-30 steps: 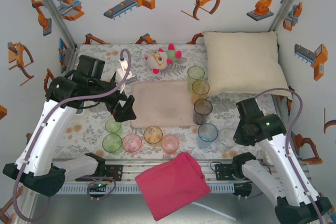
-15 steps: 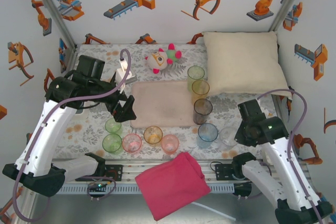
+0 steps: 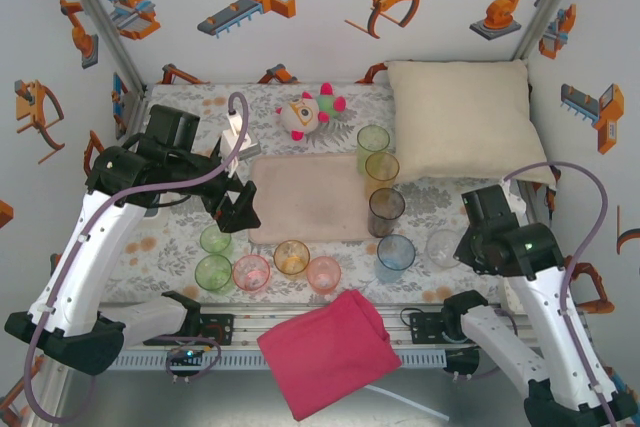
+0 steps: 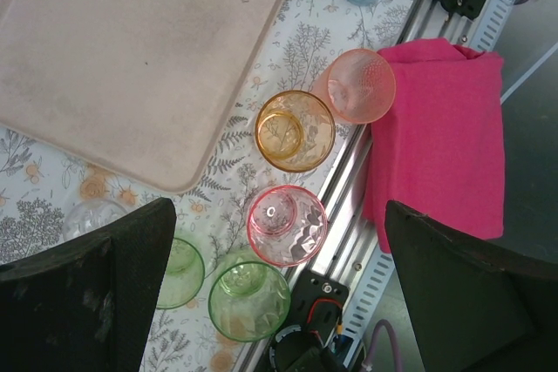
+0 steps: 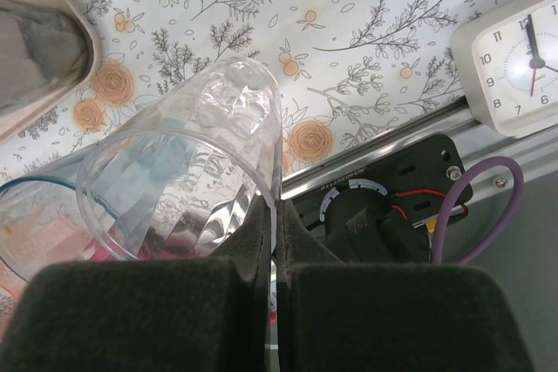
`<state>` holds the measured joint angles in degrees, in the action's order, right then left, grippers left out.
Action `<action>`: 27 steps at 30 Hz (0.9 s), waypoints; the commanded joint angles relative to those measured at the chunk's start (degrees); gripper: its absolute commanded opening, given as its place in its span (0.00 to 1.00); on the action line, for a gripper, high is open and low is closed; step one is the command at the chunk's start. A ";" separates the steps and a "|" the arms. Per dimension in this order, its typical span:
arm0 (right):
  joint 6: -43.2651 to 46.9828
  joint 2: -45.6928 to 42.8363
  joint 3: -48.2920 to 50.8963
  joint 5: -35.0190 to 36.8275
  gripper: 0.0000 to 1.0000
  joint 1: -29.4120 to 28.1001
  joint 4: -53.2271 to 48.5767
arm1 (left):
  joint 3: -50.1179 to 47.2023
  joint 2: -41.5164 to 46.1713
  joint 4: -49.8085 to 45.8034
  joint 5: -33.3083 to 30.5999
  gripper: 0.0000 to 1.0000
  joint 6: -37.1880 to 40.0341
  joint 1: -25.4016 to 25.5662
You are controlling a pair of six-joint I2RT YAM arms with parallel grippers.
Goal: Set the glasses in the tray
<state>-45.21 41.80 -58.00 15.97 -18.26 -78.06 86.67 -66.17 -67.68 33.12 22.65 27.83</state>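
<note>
Glass [image 5: 166, 163] rim pinched by right hand [image 5: 275, 215], left hand [image 3: 238, 209] spread beside tray [image 3: 300, 202]

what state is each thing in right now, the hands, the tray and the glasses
tray, empty
left hand, open, holding nothing
clear glass, gripped at its rim, outside the tray
right hand, shut on the clear glass
orange glass, upright, empty, outside the tray
blue glass, upright, outside the tray
</note>
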 commanded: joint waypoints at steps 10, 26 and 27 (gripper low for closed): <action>3.08 4.90 -8.93 4.06 0.00 -0.45 -0.85 | 0.26 0.43 0.52 1.94 0.97 -0.56 0.45; 10.63 14.42 -25.17 7.25 0.00 -0.32 -2.31 | -0.72 1.22 0.53 1.72 0.97 -0.34 0.60; 11.14 15.35 -26.55 7.28 0.00 -0.44 -2.51 | -0.72 1.29 0.62 1.68 0.97 -0.35 0.61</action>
<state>-36.67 55.88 -81.01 21.17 -18.26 -79.85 86.50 -65.91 -67.48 33.50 22.68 28.14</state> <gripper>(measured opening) 0.006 0.972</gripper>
